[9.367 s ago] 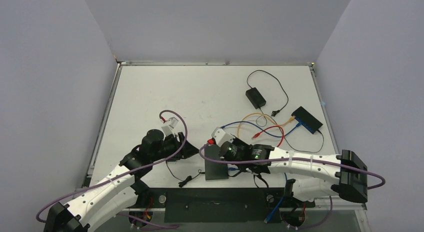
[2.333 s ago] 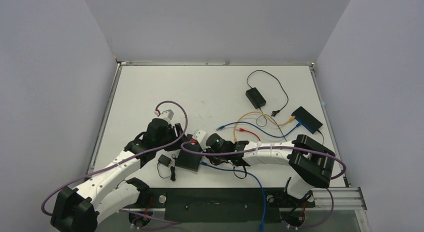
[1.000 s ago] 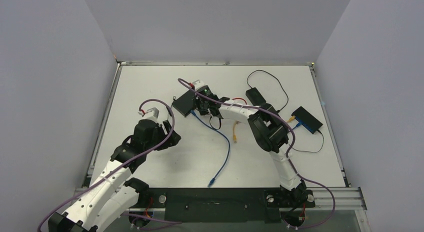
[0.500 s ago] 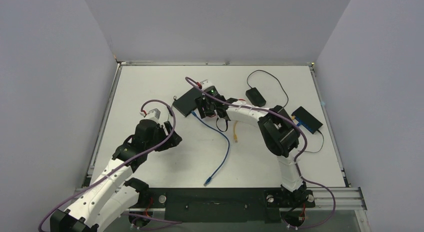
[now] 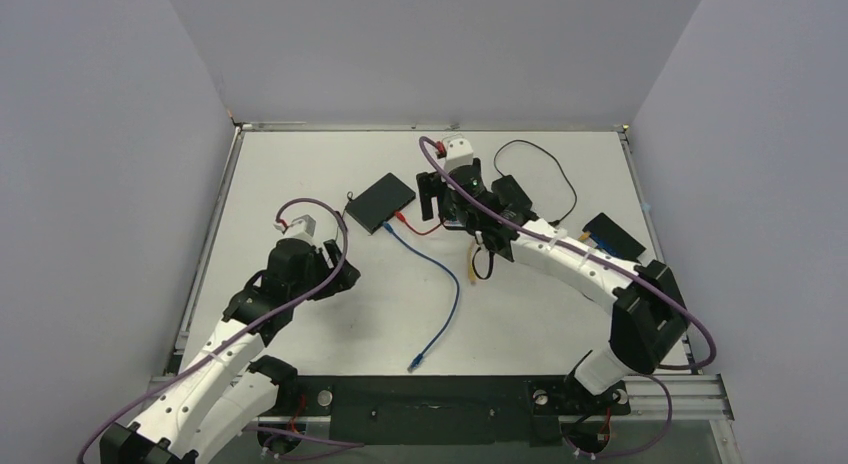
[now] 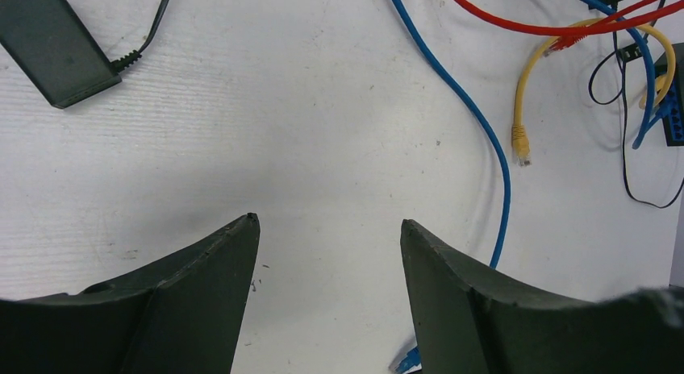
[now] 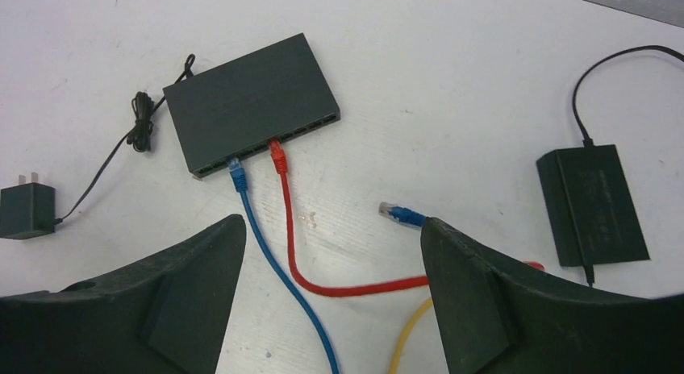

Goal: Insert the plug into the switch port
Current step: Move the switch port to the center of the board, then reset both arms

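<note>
On the white table (image 5: 300, 174), one switch (image 7: 252, 112) is seen with two plugs set in its port row: one red plug (image 7: 278, 156) and one blue plug (image 7: 236, 174), side by side. The red plug is pointed nose-first into the port face, its long axis square to the switch's long edge. One loose blue plug (image 7: 401, 215) is seen apart from the switch. The left gripper (image 6: 329, 223) and right gripper (image 7: 332, 225) are both spread wide, with nothing held.

The network switch (image 5: 381, 203) lies left of centre on the table (image 5: 300, 174), with two cables (image 7: 278, 156) plugged side by side into its near edge. A power adapter (image 7: 593, 205) lies to its right, and a second switch (image 5: 614, 237) farther right.
</note>
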Controlling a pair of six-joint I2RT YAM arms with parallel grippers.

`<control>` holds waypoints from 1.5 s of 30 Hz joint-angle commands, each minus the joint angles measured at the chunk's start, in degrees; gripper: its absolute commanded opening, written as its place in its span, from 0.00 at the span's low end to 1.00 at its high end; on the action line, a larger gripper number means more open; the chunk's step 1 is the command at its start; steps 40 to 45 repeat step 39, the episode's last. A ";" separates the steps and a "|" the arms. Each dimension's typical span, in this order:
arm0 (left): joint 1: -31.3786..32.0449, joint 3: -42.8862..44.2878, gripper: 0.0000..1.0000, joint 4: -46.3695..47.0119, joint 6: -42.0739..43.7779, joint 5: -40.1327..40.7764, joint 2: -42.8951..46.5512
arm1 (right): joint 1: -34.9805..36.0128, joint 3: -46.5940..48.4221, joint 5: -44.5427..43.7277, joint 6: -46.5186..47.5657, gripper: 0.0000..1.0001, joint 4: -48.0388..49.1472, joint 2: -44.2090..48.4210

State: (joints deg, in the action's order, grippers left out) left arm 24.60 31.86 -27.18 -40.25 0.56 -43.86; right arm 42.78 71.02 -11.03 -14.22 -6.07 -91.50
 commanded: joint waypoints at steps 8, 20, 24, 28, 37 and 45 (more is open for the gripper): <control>-0.42 3.31 0.63 0.69 1.20 7.42 5.26 | 9.27 -10.79 -20.53 -1.52 0.76 -2.18 19.26; -0.43 5.97 0.63 -0.06 4.53 0.93 3.49 | 11.53 -22.24 -34.86 -9.64 0.78 -10.62 34.40; -0.43 6.73 0.63 0.69 5.71 -1.92 1.75 | 11.50 -26.85 -38.53 -11.79 0.81 -12.35 39.49; -0.43 7.04 0.63 1.41 7.04 -3.82 0.28 | 11.46 -29.90 -39.09 -13.67 0.82 -14.96 44.42; -0.51 7.09 0.63 2.15 7.80 -4.55 0.39 | 11.44 -32.97 -35.87 -14.12 0.81 -17.93 51.20; -0.51 7.20 0.63 1.89 7.82 -4.53 0.98 | 11.39 -33.12 -36.11 -14.33 0.82 -17.56 51.35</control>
